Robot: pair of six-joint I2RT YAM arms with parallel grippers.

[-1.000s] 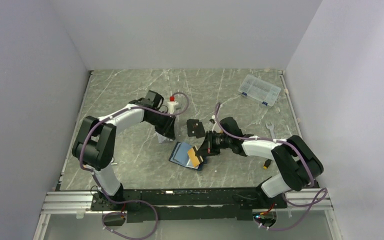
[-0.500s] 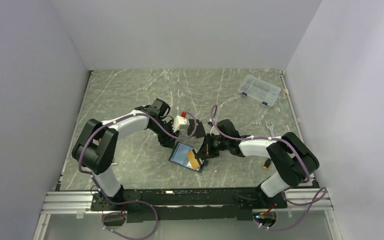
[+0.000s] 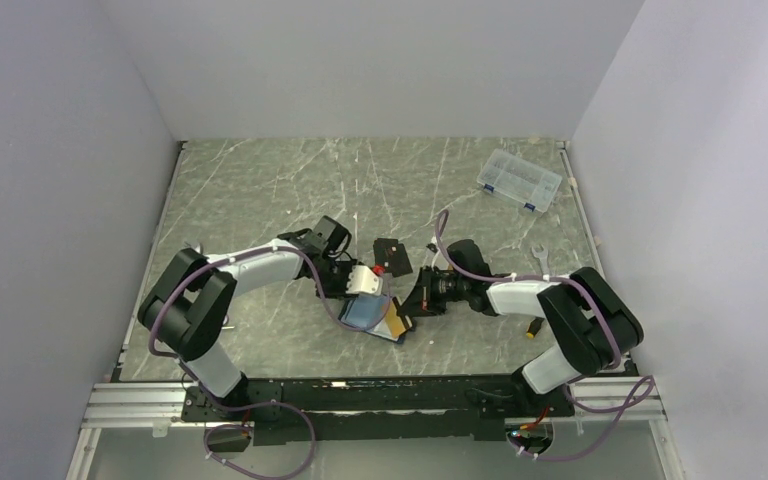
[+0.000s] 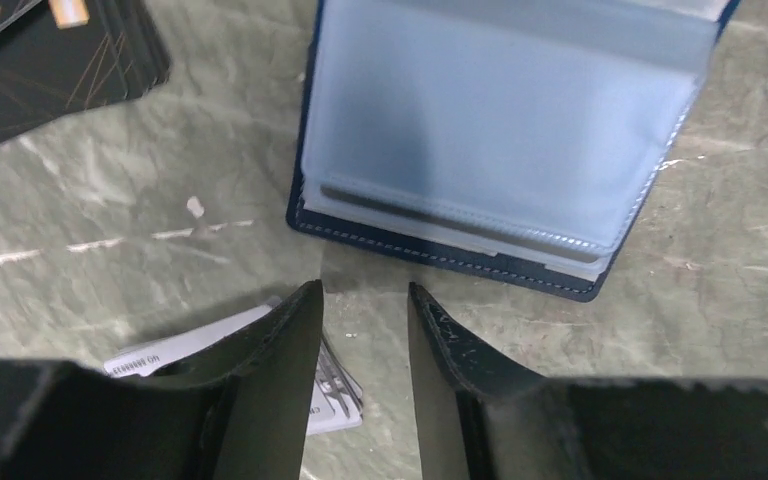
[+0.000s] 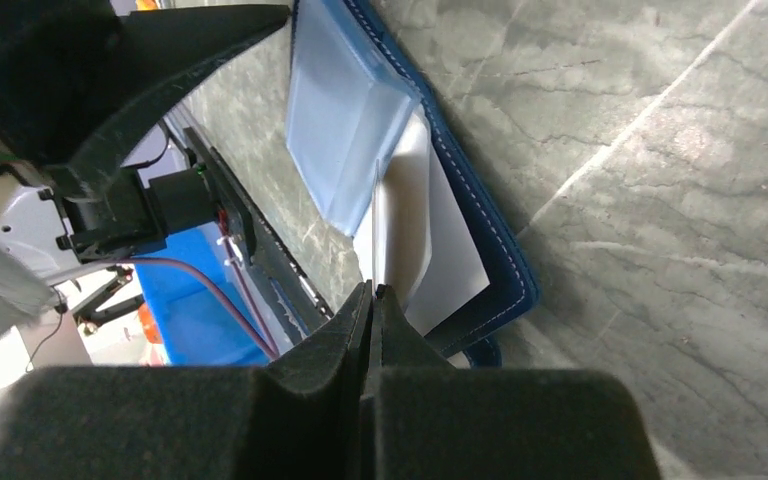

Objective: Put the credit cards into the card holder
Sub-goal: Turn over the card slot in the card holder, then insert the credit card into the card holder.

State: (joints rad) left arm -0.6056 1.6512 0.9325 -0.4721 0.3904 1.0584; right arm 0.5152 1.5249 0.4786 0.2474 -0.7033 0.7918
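Right gripper (image 5: 372, 292) is clenching a credit card (image 5: 430, 240) edge-on, its far end lying inside the open card holder (image 5: 482, 200) straight ahead on the bench (image 5: 660, 150). Left gripper (image 4: 365, 300) is hovering released and empty beside the holder's near edge.

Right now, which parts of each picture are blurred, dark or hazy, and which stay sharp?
Top view: even light, no glare; the card holder is small. Left wrist view: the left end effector is dark and shades the table; the holder's clear sleeves look milky. Right wrist view: the right end effector, shut on a card, is near, dark and blurred; the holder's stitching is sharp.
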